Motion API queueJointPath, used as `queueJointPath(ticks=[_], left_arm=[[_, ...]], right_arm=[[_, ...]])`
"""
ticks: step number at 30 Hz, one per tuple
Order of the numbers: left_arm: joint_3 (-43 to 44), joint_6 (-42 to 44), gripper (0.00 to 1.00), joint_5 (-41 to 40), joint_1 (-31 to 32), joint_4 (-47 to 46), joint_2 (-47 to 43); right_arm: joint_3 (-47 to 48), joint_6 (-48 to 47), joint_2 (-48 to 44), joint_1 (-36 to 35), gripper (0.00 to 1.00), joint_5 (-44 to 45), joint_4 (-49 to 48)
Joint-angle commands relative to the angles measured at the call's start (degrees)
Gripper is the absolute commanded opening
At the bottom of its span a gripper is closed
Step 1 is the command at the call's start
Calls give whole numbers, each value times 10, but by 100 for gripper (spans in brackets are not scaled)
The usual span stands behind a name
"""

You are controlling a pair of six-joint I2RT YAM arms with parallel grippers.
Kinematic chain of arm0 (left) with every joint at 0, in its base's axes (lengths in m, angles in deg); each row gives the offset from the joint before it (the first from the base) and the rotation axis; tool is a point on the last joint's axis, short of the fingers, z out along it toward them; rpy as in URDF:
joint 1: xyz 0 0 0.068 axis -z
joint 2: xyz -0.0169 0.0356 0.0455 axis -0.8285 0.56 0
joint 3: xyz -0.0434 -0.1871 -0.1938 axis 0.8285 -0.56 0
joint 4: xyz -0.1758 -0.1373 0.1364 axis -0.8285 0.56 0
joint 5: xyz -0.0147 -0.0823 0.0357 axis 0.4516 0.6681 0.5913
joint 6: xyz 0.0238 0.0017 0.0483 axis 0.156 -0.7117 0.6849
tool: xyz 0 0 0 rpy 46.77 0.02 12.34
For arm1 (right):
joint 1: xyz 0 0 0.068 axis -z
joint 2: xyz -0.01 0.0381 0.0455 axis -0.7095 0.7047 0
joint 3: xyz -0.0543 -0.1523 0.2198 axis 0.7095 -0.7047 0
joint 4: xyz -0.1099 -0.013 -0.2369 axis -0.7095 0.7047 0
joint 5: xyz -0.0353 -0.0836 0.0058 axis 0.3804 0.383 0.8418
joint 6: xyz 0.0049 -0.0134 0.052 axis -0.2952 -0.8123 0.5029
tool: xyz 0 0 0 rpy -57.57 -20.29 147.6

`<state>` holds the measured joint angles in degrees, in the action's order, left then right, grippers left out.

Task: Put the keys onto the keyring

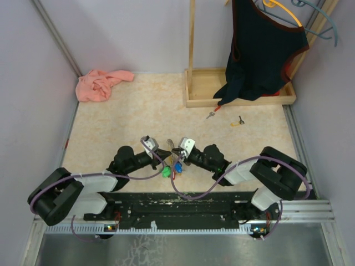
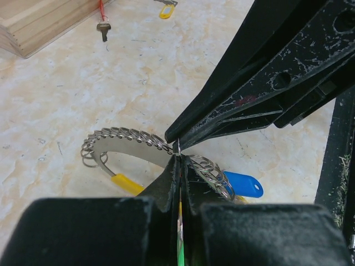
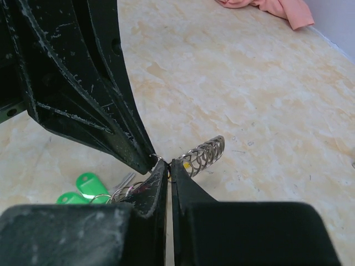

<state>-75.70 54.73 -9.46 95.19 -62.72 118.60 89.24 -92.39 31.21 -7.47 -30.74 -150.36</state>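
Closest in the overhead view: black base rail [image 1: 183,205] at the near edge of the table [image 1: 138,111], both arms bolted to it and reaching inward. Left gripper [image 1: 165,156] and right gripper [image 1: 177,155] tip to tip near mid-table, with the keyring [image 1: 171,148] pinched between them. Green tags [image 1: 166,172] and blue key cap [image 1: 178,165] just on the near side of the tips. Farther back, loose and well apart from the ring: red-capped key [image 1: 213,113] and yellow-capped key [image 1: 237,122], both just in front of the wooden stand base [image 1: 199,102]. Dark garment [image 1: 260,55] on an orange hanger [image 1: 283,11] over that base. Pink cloth [image 1: 101,84] bunched in the far left corner.

Left wrist view: left gripper [image 2: 179,162] pressed fully together on a thin wire of the keyring [image 2: 127,138], a coil of silvery loops arching off to the left. Right gripper [image 2: 176,139] coming in from the upper right, closed to a point on that same wire. Yellow tag [image 2: 126,184] under the arch, blue key cap [image 2: 241,184] just right of the fingers, its metal part hidden. Any lettering on caps or tags too small to make out.

Right wrist view: right gripper [image 3: 168,166] closed to a hairline slit at the ring's wire, keyring [image 3: 204,152] coil jutting right. Left gripper [image 3: 151,160] meeting it from the upper left, green tags [image 3: 89,185] lying lower left.
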Motion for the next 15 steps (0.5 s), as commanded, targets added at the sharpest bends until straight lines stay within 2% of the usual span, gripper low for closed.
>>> queueJointPath(ticks=[1, 4, 6, 11, 15], left_arm=[[10, -11, 5, 7, 5, -45, -3], [5, -5, 29, -11, 5, -46, -9], [-2, -2, 38, -19, 5, -48, -16], [-18, 12, 46, -38, 1, -46, -33], [-22, 29, 46, -17, -4, -44, -36]], right_arm=[[-6, -3, 0, -7, 0, 28, -49], [-12, 3, -8, -7, 0, 33, -60], [-13, 8, -14, -7, 0, 29, -63], [-13, 12, -21, -7, 0, 17, -65], [-11, 13, -24, -7, 0, 11, -67]])
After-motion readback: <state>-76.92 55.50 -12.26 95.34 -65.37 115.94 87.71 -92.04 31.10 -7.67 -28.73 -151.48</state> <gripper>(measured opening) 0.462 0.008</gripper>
